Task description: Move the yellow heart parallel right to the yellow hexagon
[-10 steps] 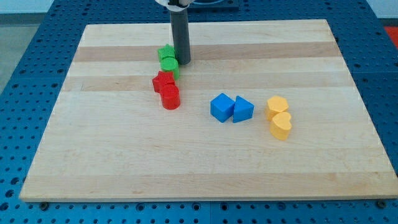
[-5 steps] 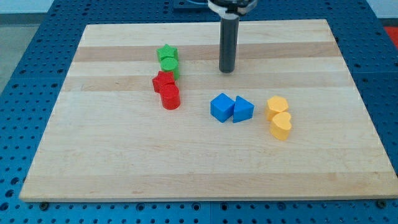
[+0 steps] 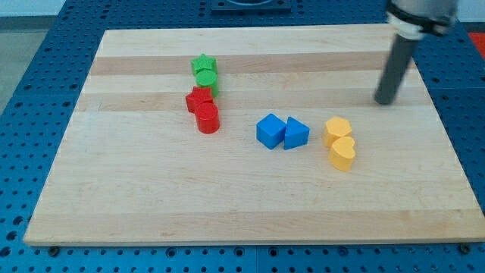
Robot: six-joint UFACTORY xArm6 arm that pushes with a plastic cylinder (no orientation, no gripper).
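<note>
You are to handle a yellow heart (image 3: 342, 155), likely light, rigid and slippery on the counter (image 3: 151, 205), touching the yellow hexagon (image 3: 338, 128); your bare tool tip (image 3: 384, 101), holding nothing, is over empty table behind and to the right of it.

The rod is smeared with motion blur, so my tip (image 3: 386, 101) has soft edges, and the rod's upper end is in view, where it meets the grey mount. Behind the green block, the green star (image 3: 206, 79) shows only partly. The red block (image 3: 199, 98) at the back is half covered by the red cylinder (image 3: 208, 119). The yellow heart (image 3: 342, 153) overlaps the yellow hexagon (image 3: 338, 128) and hides its near edge.
</note>
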